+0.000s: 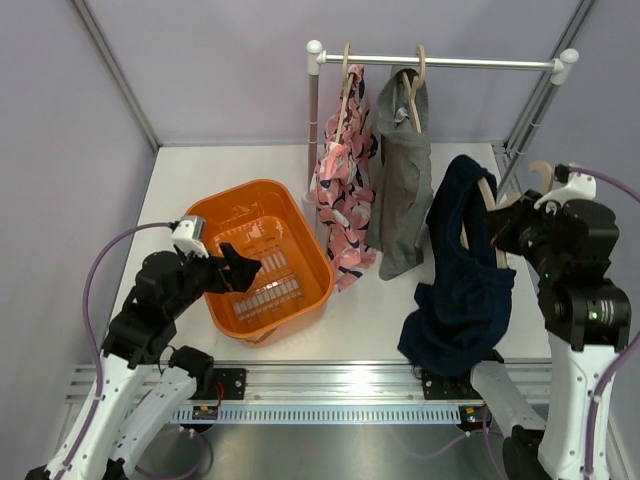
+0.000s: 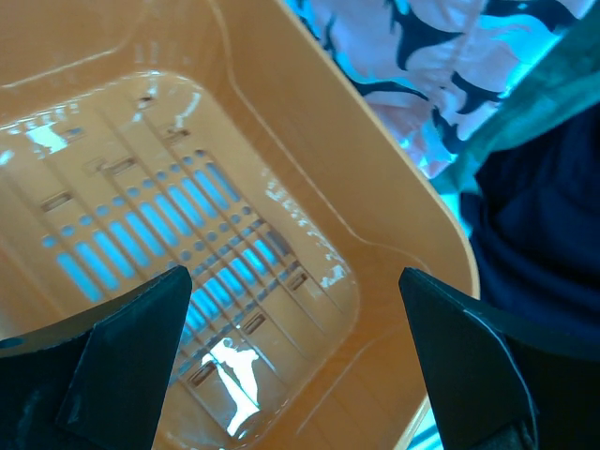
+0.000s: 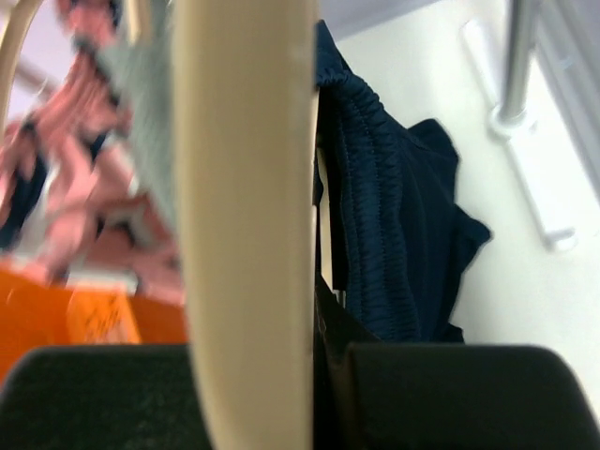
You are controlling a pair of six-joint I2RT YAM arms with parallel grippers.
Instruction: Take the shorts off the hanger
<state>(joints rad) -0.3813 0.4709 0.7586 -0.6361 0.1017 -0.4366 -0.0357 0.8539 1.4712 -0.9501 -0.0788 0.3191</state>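
While the right pincer (image 1: 512, 222) is clamped shut on a wooden hanger (image 3: 246, 187) held clear of the rail (image 1: 470, 62), the dark navy shorts (image 1: 465, 280) drape over that hanger at the right side of the surface (image 1: 230, 160). Their lower folds sag toward the near edge; whether they touch the surface cannot be told. In the right wrist view the gathered waistband lies against the hanger's arm, just beside the pincer's own fingers. The left pincer (image 2: 291, 286) gapes wide and holds nothing. It hangs over the orange basket (image 1: 225, 198), whose slotted floor shows bare between its fingers. The pink patterned shorts (image 1: 343, 195) and the grey shorts (image 1: 402, 190) hang side by side on their own hangers on the rail, to the right of the basket and well apart from both pincers. The step in hand is judged to be the first of three removals: hanger and garment are presented off the rail, but the cloth is not yet stripped from the wood. The next move probably calls for the left arm to cross from the basket to the navy cloth and close on a free fold low down, away from the hanger. It would then draw the garment off sideways while the right pincer keeps the hanger steady. The bunched waistband is the likeliest place for a snag, so a slow pull along the hanger's arm seems wiser than a straight tug. The basket looks the probable destination.
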